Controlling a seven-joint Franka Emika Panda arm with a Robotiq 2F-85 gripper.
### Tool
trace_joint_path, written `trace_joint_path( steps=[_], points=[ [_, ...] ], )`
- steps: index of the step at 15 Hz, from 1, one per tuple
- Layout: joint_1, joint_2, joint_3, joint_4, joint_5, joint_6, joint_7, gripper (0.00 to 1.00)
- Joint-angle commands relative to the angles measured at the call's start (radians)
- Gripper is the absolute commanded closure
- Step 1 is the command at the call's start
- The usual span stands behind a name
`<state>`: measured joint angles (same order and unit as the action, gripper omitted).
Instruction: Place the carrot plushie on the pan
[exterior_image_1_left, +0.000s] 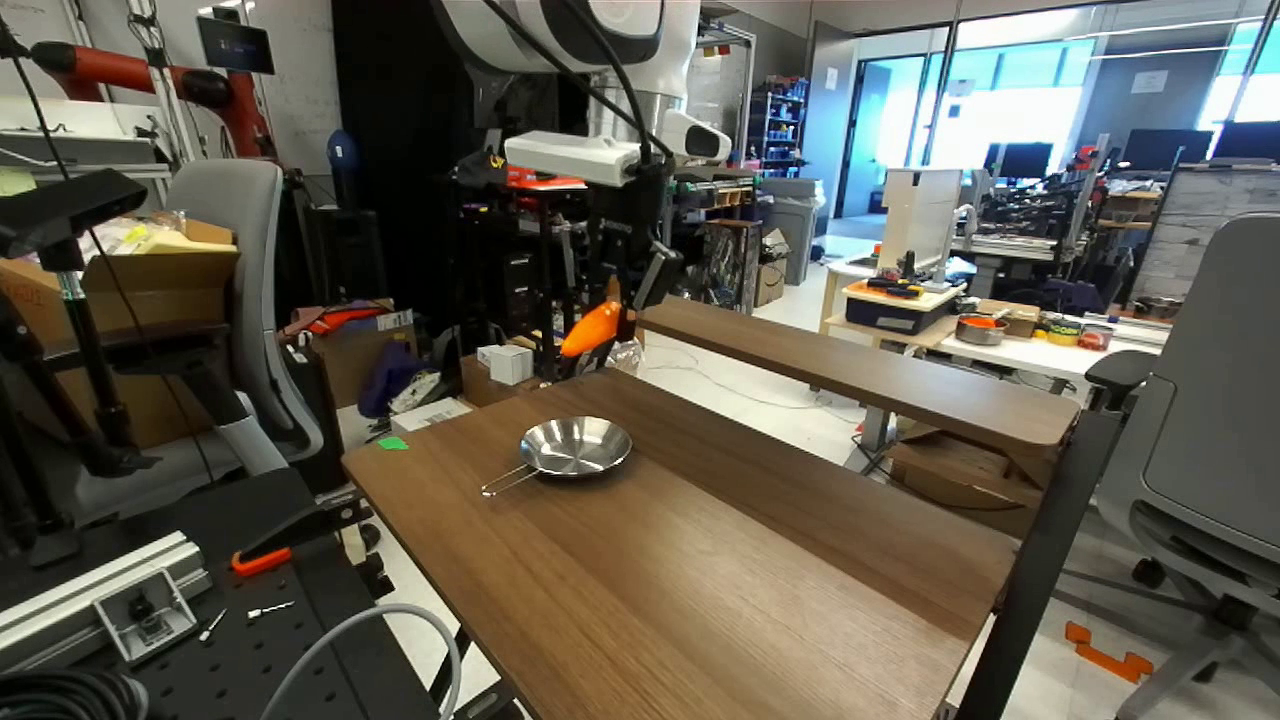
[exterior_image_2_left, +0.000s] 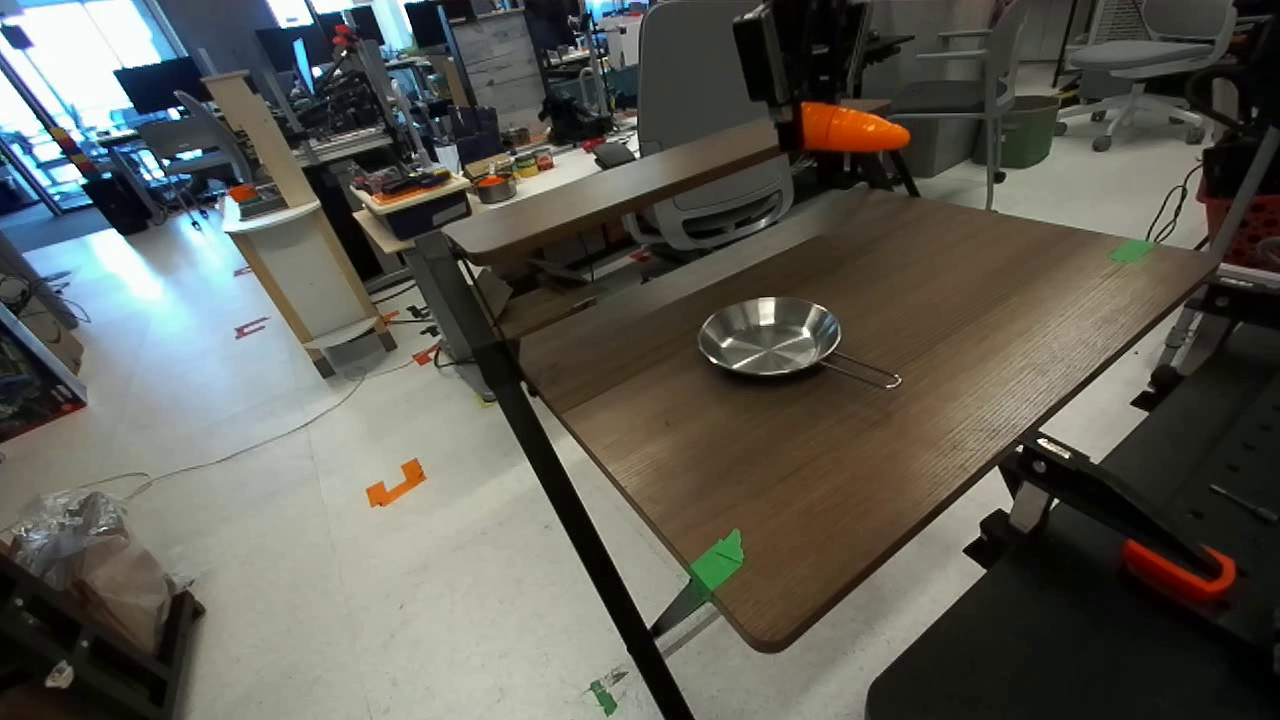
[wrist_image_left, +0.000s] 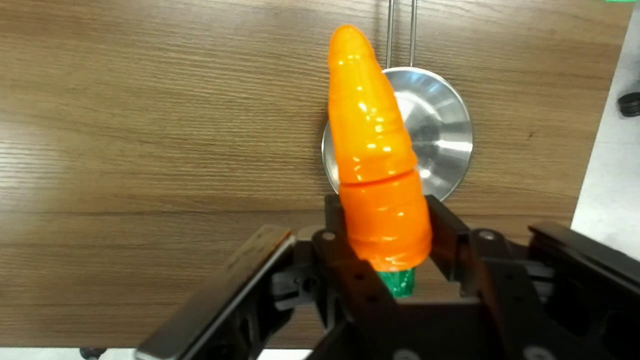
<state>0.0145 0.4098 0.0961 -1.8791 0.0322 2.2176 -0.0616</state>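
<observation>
Wrist view: looking down at a brown wooden table (wrist_image_left: 150, 150), with the gripper (wrist_image_left: 387, 222) at the bottom. Holding the carrot plushie snugly, squeezed near the fat end between two black fingers (wrist_image_left: 447, 235). Bright orange and shiny, with a bit of green (wrist_image_left: 400, 283) at the fat end and a thin tip (wrist_image_left: 347, 40) toward the top of that view. Covering up part of the pan (wrist_image_left: 442, 135), but well apart from it. In both exterior views, up in the air by the far corner of the table, higher than the tabletop. Tilted in an exterior view, tip down and to the left, below the big white arm (exterior_image_1_left: 683, 55). Almost flat in an exterior view, tip to the right, toward a green bin (exterior_image_2_left: 1030, 130) in back. On the table in both exterior views: the pan, round and silver, sitting flat, hollow side up, with a thin wire handle (wrist_image_left: 413, 35) out one side. Stuck near two corners of the table: green tape (exterior_image_2_left: 718, 562). Next to the table in both exterior views: a long, narrow brown board (exterior_image_1_left: 860, 375). At the right in an exterior view: a gray chair (exterior_image_1_left: 1215, 420).
</observation>
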Motion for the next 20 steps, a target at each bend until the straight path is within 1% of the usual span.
trace_joint_path(
  steps=[1,4,6,11,15,20],
  points=[
    [0.022,0.034,-0.015,0.045,0.050,-0.006,0.111,0.84],
    [0.034,0.049,-0.016,0.049,0.078,0.029,0.197,0.84],
    [0.049,0.063,-0.020,0.046,0.075,0.067,0.242,0.84],
    [0.080,0.154,-0.030,0.066,0.067,0.131,0.323,0.84],
    [0.098,0.239,-0.036,0.104,0.064,0.121,0.350,0.84],
    [0.102,0.301,-0.034,0.149,0.064,0.113,0.339,0.84]
  ],
)
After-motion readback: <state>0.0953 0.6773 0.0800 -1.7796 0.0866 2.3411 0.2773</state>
